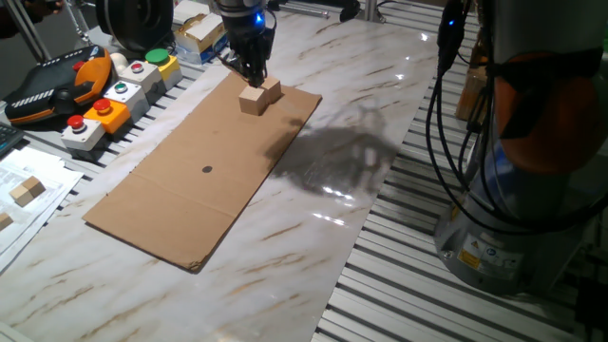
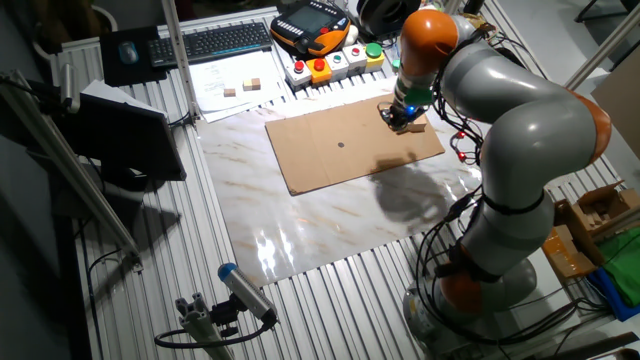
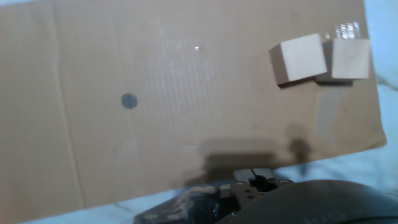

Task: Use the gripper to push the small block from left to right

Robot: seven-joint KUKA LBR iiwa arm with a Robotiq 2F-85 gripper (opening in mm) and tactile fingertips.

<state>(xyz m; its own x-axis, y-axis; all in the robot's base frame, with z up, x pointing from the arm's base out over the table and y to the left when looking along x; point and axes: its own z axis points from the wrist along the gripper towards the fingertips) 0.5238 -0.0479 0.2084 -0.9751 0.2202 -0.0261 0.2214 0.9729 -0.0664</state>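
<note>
The gripper (image 1: 255, 74) is hovering just behind two touching blocks (image 3: 298, 58) at the cardboard sheet's (image 1: 190, 180) far corner, fingers (image 3: 250, 176) together. Judged stage: approach. Next, lowering beside the small block and sweeping sideways.

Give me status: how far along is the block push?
Done: the gripper is hovering well above the cardboard sheet, near two wooden blocks that sit touching near its far corner. In hand: lining up at the blocks; it isn't touching them. Left: the push itself. From this moment alone, any travel so far can't be judged.
</note>
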